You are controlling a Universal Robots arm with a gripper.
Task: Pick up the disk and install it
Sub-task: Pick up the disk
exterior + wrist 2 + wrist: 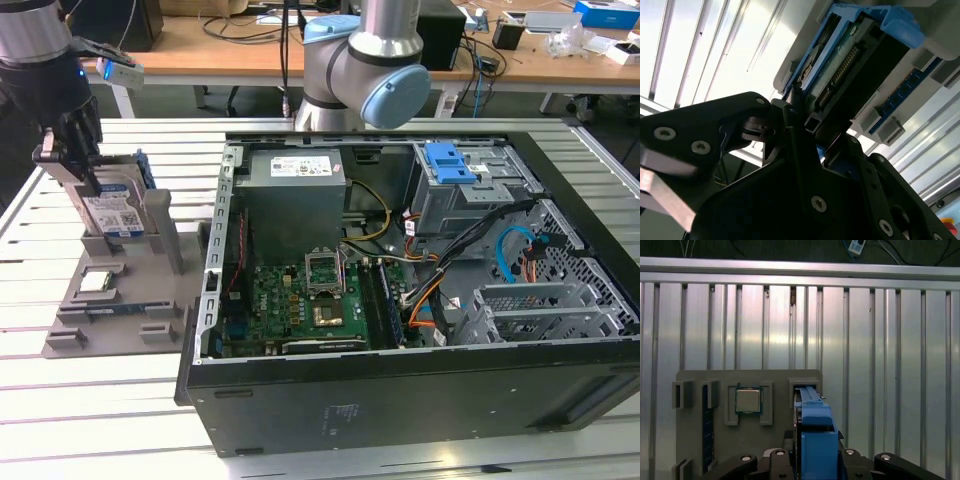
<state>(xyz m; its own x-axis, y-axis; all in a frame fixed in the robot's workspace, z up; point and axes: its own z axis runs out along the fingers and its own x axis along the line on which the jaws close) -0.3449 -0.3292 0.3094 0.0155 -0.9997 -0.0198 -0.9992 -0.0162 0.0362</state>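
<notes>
Disk (115, 212) stands on edge in its slot of the grey holder tray (120, 320), at the exterior view's left, on the slatted table (60, 410). Your gripper (85, 168) sits over its upper edge, fingers (847, 454) clamped against both sides of the blue carrier frame. You can see the small square chip (748, 400) lying in a pocket just beside the disk. Well apart lies the open computer case (400, 390) with its drive bay (470, 190).

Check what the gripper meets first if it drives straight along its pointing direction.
The disk, upright in the grey holder, its blue carrier edge directly ahead of the gripper. Whether contact is already made, I cannot tell.
</notes>
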